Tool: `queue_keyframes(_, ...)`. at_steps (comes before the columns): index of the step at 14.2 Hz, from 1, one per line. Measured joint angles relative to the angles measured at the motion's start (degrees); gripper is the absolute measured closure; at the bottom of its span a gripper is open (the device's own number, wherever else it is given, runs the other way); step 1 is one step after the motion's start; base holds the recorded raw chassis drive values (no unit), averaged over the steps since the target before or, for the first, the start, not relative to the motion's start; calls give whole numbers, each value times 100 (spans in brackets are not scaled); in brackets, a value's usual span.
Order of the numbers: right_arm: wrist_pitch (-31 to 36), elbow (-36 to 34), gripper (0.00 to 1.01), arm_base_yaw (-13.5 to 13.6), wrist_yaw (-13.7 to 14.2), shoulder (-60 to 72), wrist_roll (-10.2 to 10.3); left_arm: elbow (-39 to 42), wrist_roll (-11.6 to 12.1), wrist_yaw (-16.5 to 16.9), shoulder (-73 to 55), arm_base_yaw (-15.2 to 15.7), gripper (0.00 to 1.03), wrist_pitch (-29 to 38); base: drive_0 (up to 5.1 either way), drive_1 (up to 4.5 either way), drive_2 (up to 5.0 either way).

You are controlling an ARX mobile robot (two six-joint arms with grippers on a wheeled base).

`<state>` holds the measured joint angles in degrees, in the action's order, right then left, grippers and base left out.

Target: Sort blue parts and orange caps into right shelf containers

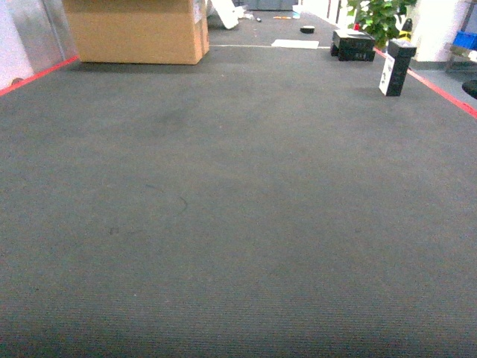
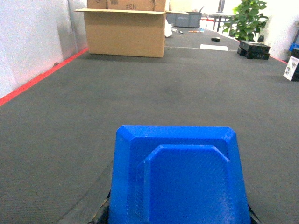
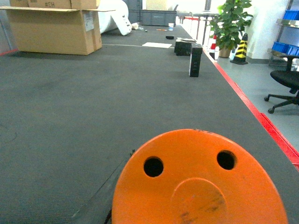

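Carrying blue part [image 2: 180, 179] at left wrist, orange cap [image 3: 198, 179] at right; both grippers closed on them. Whether there's a cardboard box in the background, impossible to tell. Could drop either while rolling over carpet [image 1: 238, 209].

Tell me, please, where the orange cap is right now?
The orange cap fills the bottom of the right wrist view, close under the camera above the dark carpet; the head view doesn't show it.

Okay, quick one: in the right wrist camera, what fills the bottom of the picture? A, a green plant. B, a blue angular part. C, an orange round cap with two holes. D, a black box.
C: the orange cap fills the lower frame of the right wrist view, with two dark holes and a raised disc on its face.
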<state>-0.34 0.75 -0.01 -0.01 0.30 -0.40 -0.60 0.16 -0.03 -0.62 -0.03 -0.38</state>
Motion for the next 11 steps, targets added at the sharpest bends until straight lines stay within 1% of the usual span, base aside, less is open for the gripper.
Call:
queue_keyframes(4, -2, 0, 56, 0, -2, 0, 0, 0, 0, 0, 0, 0, 60, 2, -31, -31, -31)
queue_keyframes(11, -2, 0, 56, 0, -2, 0, 0, 0, 0, 2, 0, 0, 60, 0, -180, -180, -180)
